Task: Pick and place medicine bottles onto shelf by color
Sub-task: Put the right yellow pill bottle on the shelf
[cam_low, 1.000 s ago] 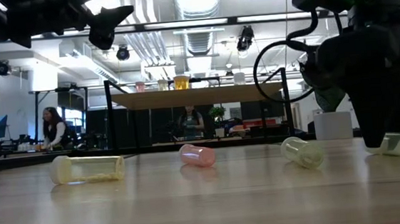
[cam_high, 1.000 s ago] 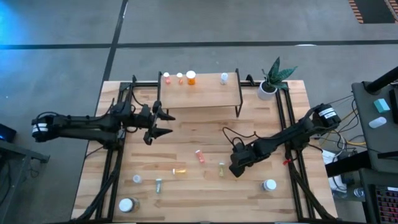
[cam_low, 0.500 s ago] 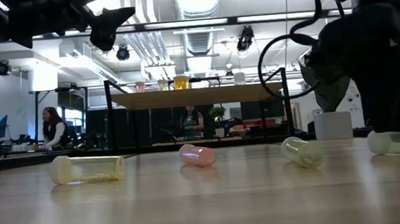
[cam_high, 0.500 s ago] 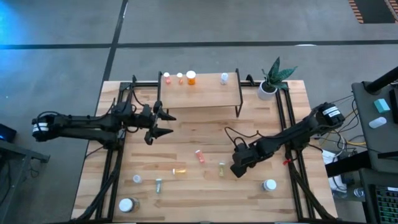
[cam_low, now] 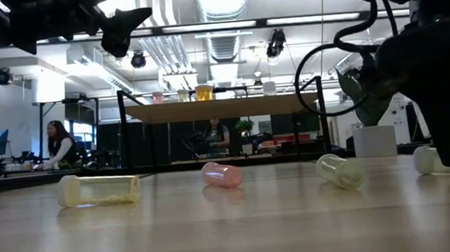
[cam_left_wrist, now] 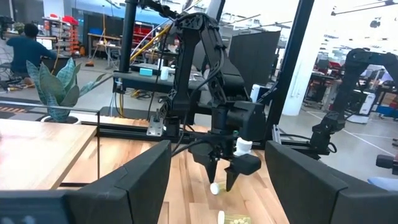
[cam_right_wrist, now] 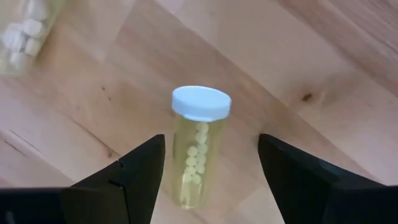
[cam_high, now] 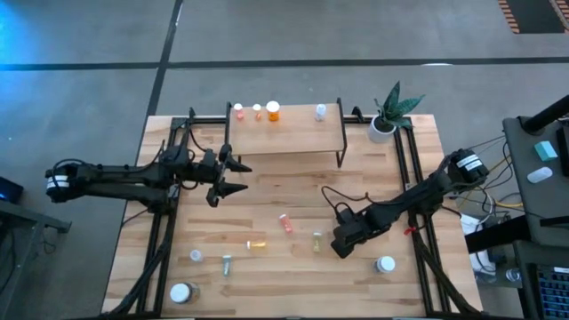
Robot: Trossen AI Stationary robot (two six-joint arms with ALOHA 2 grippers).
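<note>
The wood-plank table (cam_high: 373, 187) carries a low light-wood shelf (cam_high: 293, 133) on thin black legs at its far edge. On the shelf stand four bottles: three grouped at one end, the largest an orange bottle (cam_high: 273, 111), and a clear bottle (cam_high: 320, 111) apart from them. A white pot with a green plant (cam_high: 384, 124) stands on the table beside the shelf. Lying on the tabletop are a red vial (cam_high: 285, 222), a yellow vial (cam_high: 257, 244) and a green vial (cam_high: 316, 242). Toward the near edge are a white-capped bottle (cam_high: 385, 264), a small bottle (cam_high: 196, 256), a small vial (cam_high: 226, 264) and a large white-capped bottle (cam_high: 181, 292).
</note>
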